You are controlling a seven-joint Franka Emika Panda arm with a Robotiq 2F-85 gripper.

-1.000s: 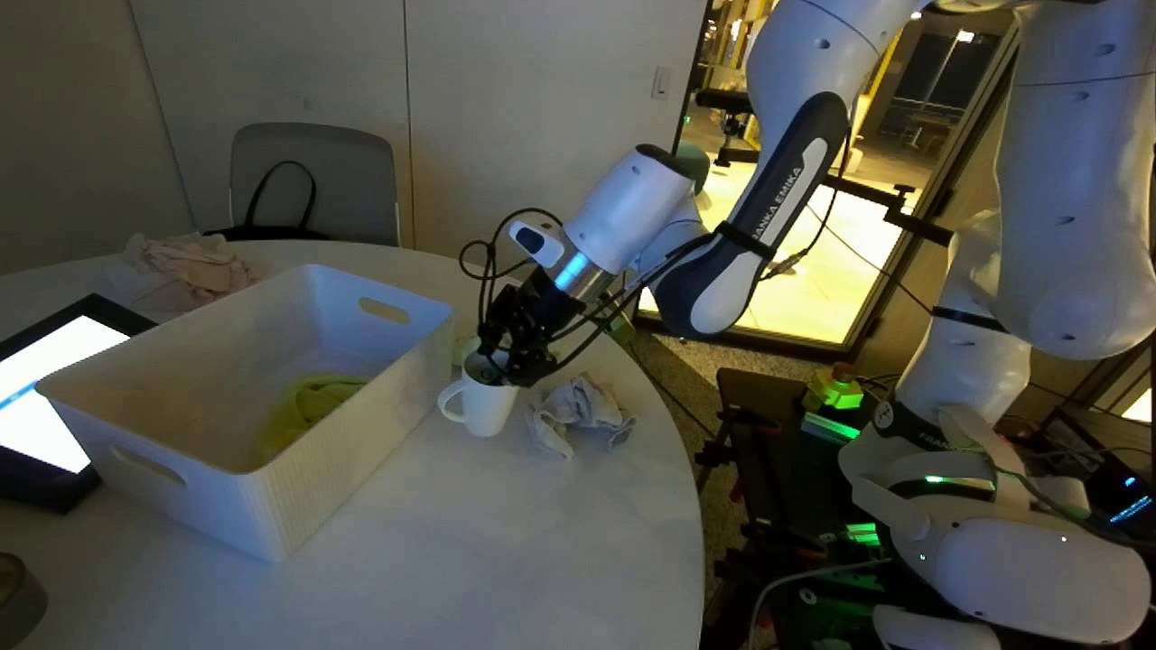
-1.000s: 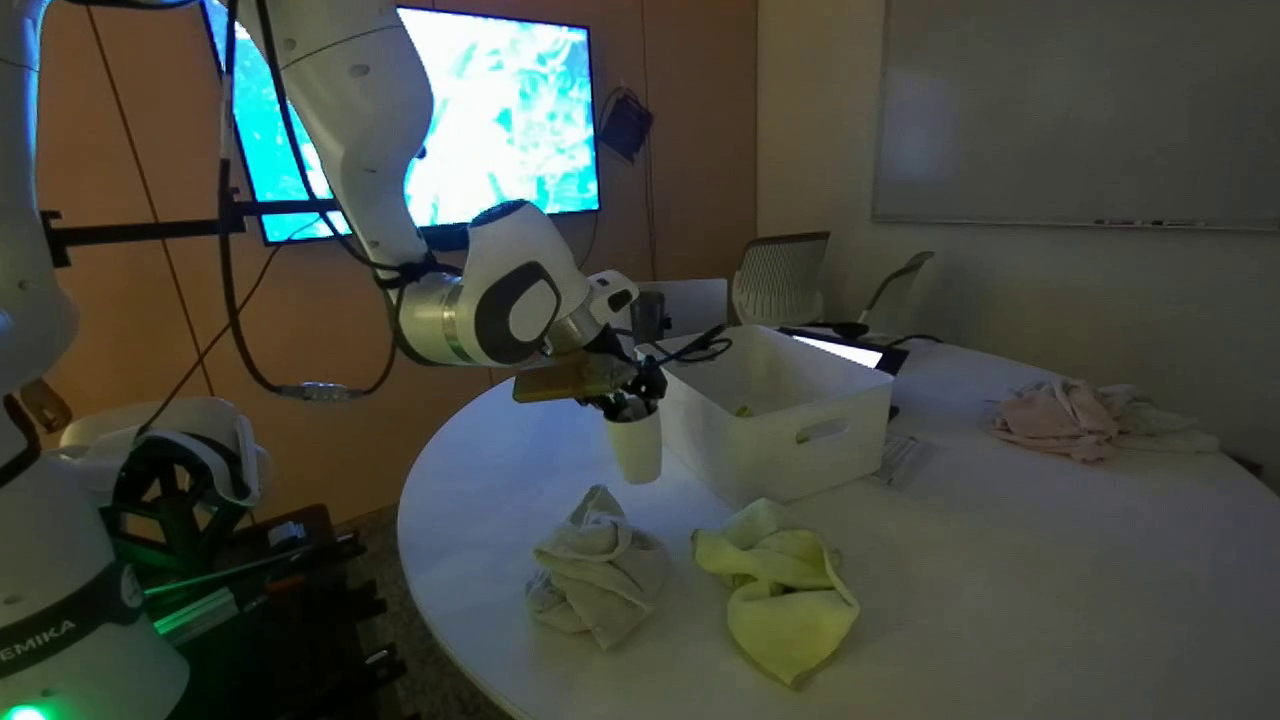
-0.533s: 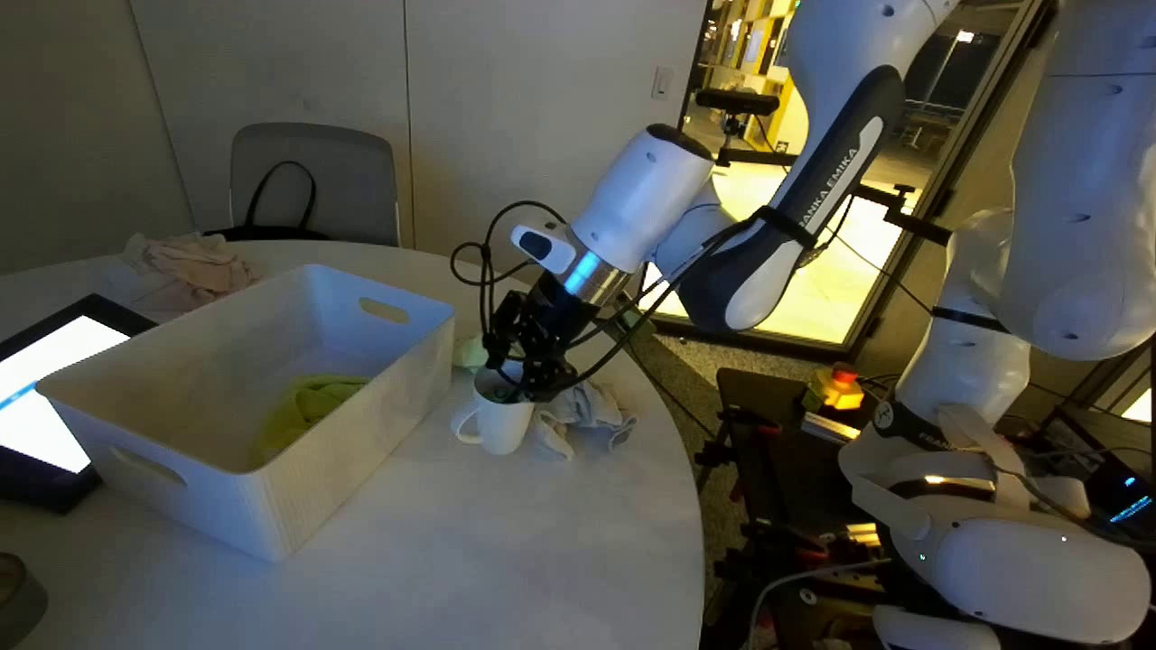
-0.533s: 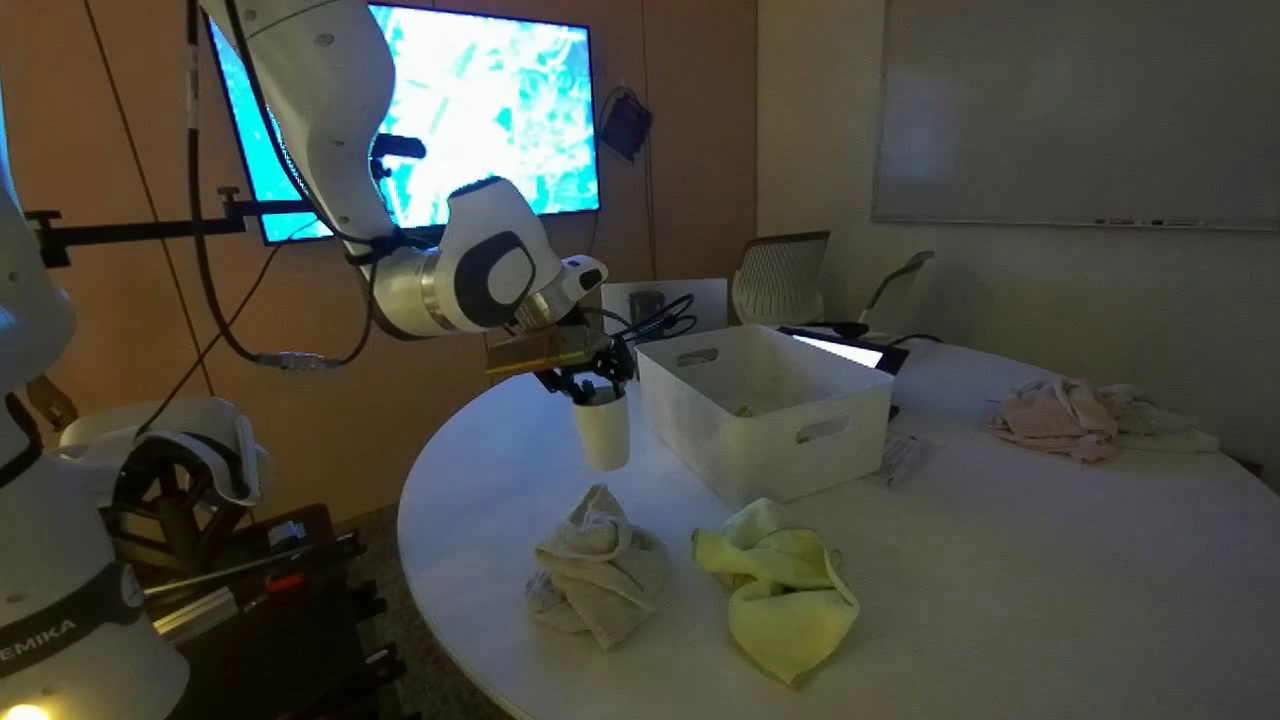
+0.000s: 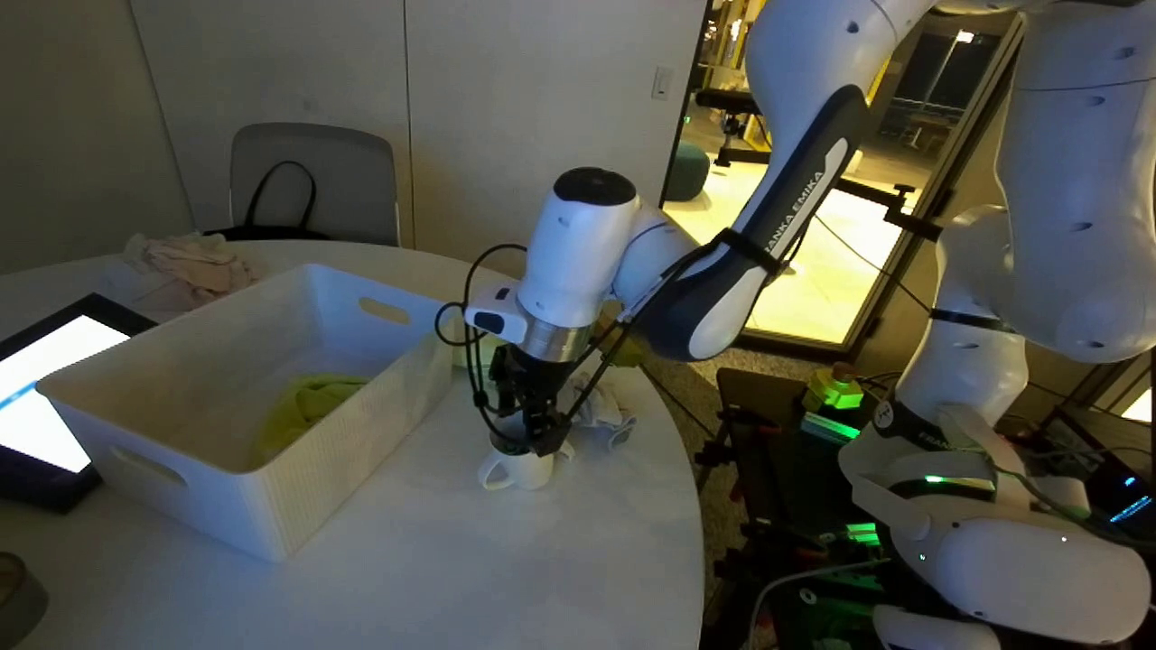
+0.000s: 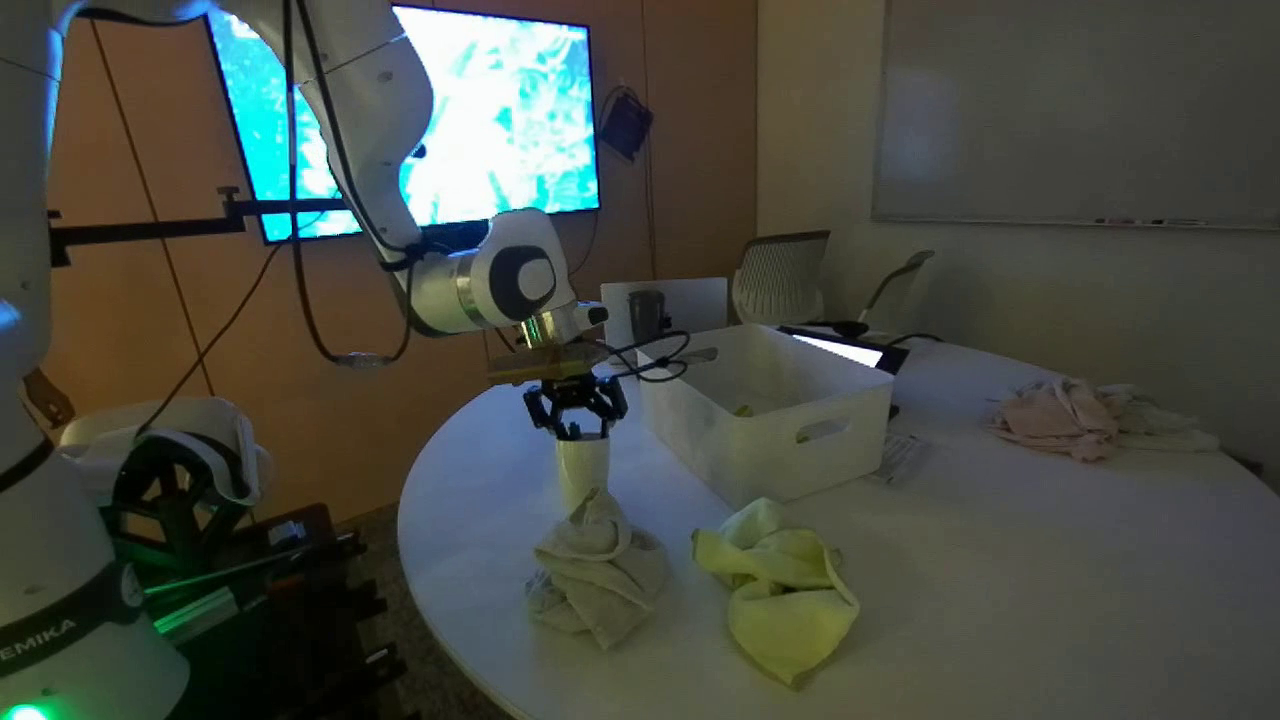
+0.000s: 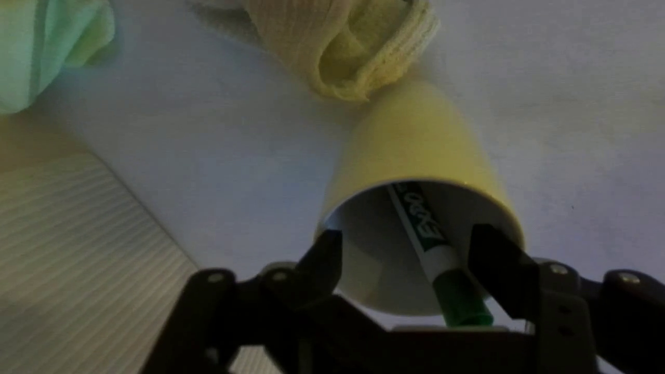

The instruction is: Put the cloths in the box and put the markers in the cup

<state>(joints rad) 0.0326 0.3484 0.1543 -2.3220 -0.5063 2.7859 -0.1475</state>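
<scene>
Claw [image 7: 406,235]: jaws apart at the mouth of the cup [image 7: 410,140]; we can't quite tell whether they touch it.
Marker [image 7: 439,259]: leaning inside the cup.
Box [image 5: 352,442]: holds a yellow-green cloth [image 5: 312,406].

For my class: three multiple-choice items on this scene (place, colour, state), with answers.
1. Where is the green-ended marker? A) on a chair B) in the mug C) beside the tablet
2. What colour is the cloth in the bin? A) pink B) grey C) yellow-green
3. What state is the gripper in? A) jaws apart B) jaws shut C) gripping the bin

1 B: in the wrist view it slants from the mug's mouth. 2 C: its folds show yellow-green in an exterior view. 3 A: the wrist view shows a gap between the jaws.
</scene>
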